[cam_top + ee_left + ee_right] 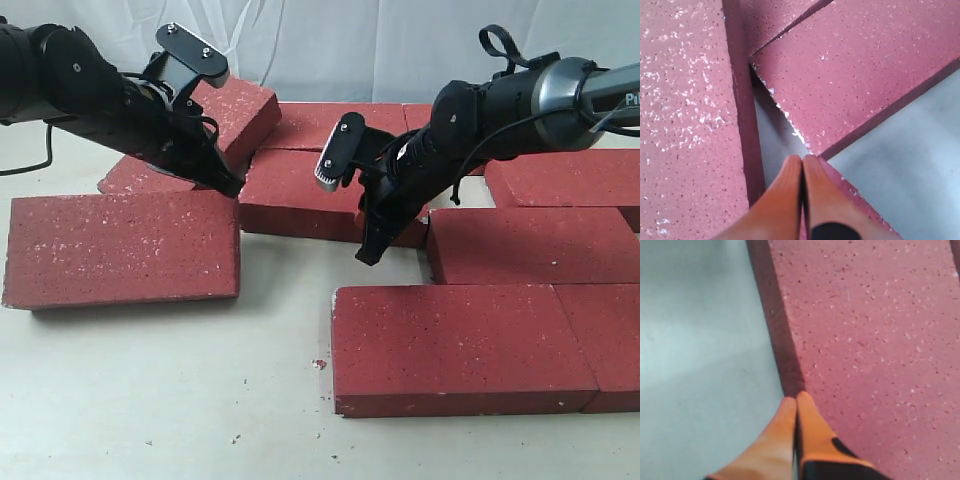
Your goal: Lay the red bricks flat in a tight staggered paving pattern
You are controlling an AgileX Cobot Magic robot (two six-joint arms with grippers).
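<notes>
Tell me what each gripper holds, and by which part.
Nothing is held. The left gripper is shut empty, tips at a gap between the red bricks; the right gripper is shut empty, tips at the edge of one brick.

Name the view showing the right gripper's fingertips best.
Right wrist view: the right gripper shows fingers pressed together beside a brick. Exterior view shows it side-on, dark; left wrist view misses it.
</notes>
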